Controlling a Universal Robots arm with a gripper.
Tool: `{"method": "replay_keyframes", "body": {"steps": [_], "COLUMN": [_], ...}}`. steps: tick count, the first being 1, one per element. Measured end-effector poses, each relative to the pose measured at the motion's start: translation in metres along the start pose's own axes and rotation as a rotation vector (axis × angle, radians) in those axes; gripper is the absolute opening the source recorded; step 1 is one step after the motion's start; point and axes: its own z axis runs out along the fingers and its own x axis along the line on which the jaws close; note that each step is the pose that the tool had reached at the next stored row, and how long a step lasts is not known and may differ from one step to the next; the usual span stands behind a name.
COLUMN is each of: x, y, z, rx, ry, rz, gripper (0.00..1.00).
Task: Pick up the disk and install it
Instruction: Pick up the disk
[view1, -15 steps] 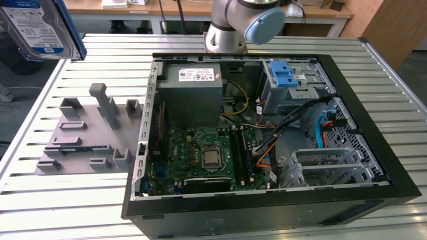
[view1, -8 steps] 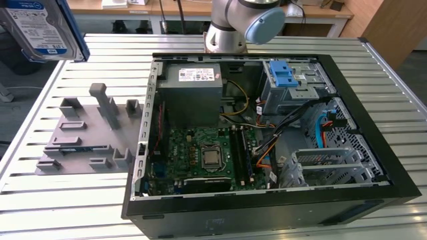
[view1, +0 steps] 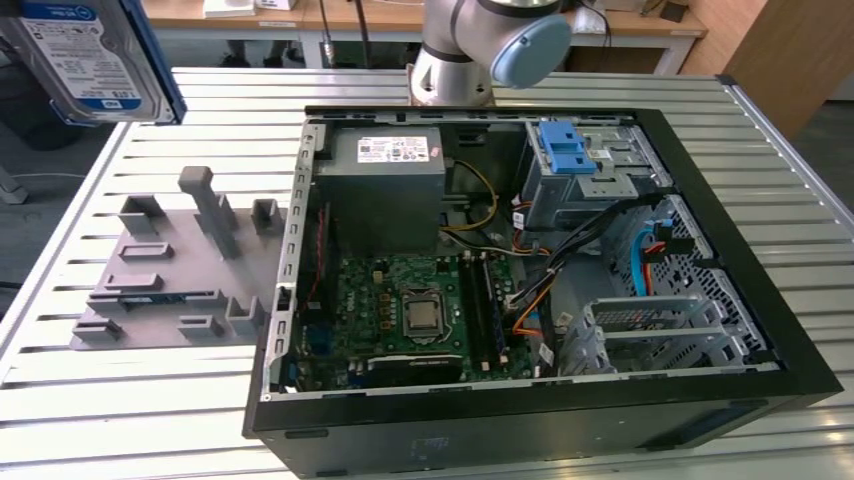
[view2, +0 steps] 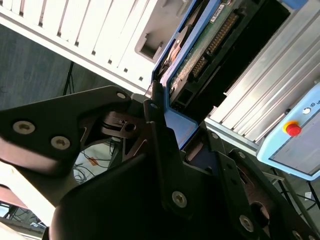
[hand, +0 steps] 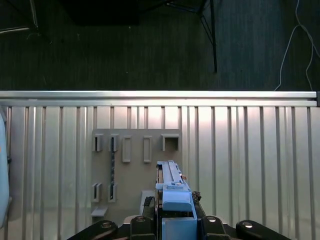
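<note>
The disk (view1: 87, 55) hangs high above the table at the exterior view's upper left, with its blue-and-white label facing the camera. In the first wrist view I see the disk (hand: 171, 187) edge-on, its blue side rail toward the camera, above the grey holder plate (hand: 135, 170). My gripper (hand: 172, 215) is shut on the disk, a black finger on each side. In the second wrist view the disk's (view2: 200, 45) green circuit board and blue rail sit between the black fingers (view2: 159, 125).
An open black computer case (view1: 507, 430) lies on the slatted metal table (view1: 134, 420). It holds a blue-latched drive bay (view1: 577, 160), a grey power supply (view1: 387, 185) and a motherboard (view1: 414, 310). The arm's base (view1: 467, 50) stands behind the case. A red stop button (view2: 292, 129) shows in the second wrist view.
</note>
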Motion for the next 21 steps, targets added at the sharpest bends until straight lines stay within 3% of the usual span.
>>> {"method": "replay_keyframes", "body": {"steps": [21], "x": [0.0026], "y": [-0.0165], "z": [-0.0008], "rx": [0.0], "ry": [0.0], "rz": [0.0], "gripper": [0.37]}}
